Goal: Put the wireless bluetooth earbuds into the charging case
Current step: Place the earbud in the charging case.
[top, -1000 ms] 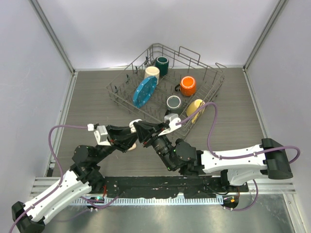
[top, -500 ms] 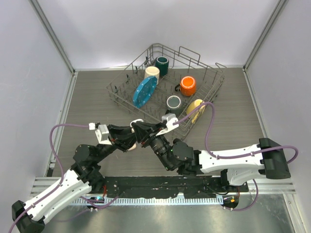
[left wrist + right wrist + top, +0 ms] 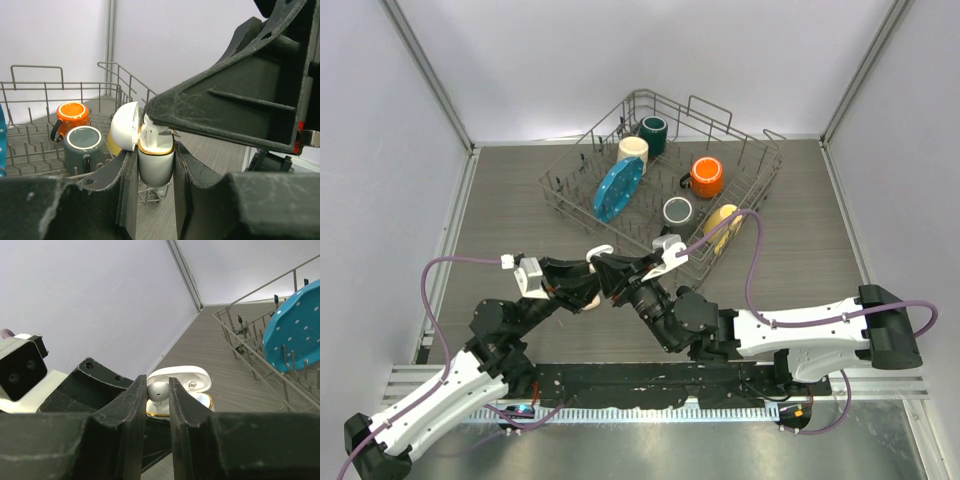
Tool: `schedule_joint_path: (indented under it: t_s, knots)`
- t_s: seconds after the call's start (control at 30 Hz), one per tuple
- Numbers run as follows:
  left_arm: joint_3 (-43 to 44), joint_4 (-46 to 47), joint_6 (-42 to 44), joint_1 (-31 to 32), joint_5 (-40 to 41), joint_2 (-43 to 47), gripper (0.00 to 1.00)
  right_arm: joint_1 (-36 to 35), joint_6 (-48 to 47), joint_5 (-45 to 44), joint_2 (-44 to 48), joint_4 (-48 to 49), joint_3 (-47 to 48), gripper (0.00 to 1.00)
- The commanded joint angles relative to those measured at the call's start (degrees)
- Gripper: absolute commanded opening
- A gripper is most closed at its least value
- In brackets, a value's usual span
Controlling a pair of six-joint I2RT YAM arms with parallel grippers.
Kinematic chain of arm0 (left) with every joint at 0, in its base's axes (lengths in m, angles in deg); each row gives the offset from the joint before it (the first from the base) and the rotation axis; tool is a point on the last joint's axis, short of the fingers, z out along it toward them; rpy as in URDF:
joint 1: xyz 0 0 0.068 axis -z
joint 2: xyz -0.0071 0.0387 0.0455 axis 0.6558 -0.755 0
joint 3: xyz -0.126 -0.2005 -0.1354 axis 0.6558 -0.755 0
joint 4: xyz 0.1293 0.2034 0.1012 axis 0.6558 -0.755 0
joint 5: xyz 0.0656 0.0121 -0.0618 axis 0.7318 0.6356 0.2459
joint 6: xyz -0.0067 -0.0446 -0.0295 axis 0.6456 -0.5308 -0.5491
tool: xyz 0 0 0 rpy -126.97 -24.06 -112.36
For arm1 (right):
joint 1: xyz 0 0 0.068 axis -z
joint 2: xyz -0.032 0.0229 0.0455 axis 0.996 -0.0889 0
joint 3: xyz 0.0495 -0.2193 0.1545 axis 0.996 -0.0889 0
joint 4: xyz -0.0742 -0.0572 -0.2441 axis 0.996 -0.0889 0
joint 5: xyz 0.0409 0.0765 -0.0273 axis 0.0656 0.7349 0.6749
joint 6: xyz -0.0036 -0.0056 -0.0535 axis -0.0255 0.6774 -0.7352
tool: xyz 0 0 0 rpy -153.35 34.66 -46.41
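White walls close in a grey wood-grain bench (image 3: pixel 500 200) on three sides. From the near left corner the left arm reaches toward the middle, and its left end effector (image 3: pixel 155 172) is clamped on the case (image 3: pixel 156 156). This is a small white shell with a gold rim, held upright between the two dark fingers. Its lid (image 3: pixel 124 125) is swung open to the left in the left wrist view.

Meeting it from the other side, the right end effector (image 3: pixel 157 385) is pinched together on a white earbud (image 3: pixel 159 390). The earbud sits right at the mouth of the case, just above the gold rim. Whether it is already seated in its socket cannot be told. Only this one earbud is visible.

Behind the two end effectors, toward the back of the bench, stands a wire dish rack (image 3: pixel 766 160). From left to right it carries a blue dotted plate (image 3: pixel 617 188) on edge, a cream mug (image 3: pixel 634 150), a dark green mug (image 3: pixel 654 132), a grey mug (image 3: pixel 677 211), an orange mug (image 3: pixel 706 176) and a yellow mug (image 3: pixel 722 222). The yellow mug lies tilted at the rack's near right side. The right arm stretches in from the near right corner, with a purple cable looping above it.
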Motion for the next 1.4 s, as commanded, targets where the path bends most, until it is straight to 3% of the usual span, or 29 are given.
schedule_joint_path:
  t_s: [0.0, 0.37, 0.47, 0.57, 0.97, 1.1, 1.37]
  knots:
    - [0.88, 5.63, 1.21, -0.06, 3.28, 1.07, 0.00, -2.05, 1.06, 1.16, -0.01, -4.45, 0.59, 0.01]
    - [0.97, 3.96, 1.83, 0.03, 3.55, 2.48, 0.00, -2.75, 0.35, 0.01, 0.42, -8.93, 2.43, 0.02]
    - [1.15, 3.52, 1.74, 0.03, 2.94, 2.39, 0.00, -2.84, 0.61, -0.34, 0.95, -11.30, 3.58, 0.11]
    - [1.15, 3.34, 1.39, -0.06, 2.67, 2.57, 0.00, -2.84, 1.05, -0.60, 1.47, -13.67, 4.72, 0.26]
    - [1.85, 1.59, 1.30, 0.03, 1.44, 2.74, 0.00, -2.66, 4.92, 1.42, 5.60, -21.50, 10.44, 0.61]
    - [1.85, 1.15, 1.13, -0.06, 1.27, 2.48, 0.00, -2.66, 3.17, 1.51, 8.24, -20.54, 11.14, 0.66]
    - [1.85, 0.80, 0.69, -0.06, 0.83, 2.13, 0.00, -2.75, 1.58, 2.92, 13.07, -19.74, 11.23, 0.67]
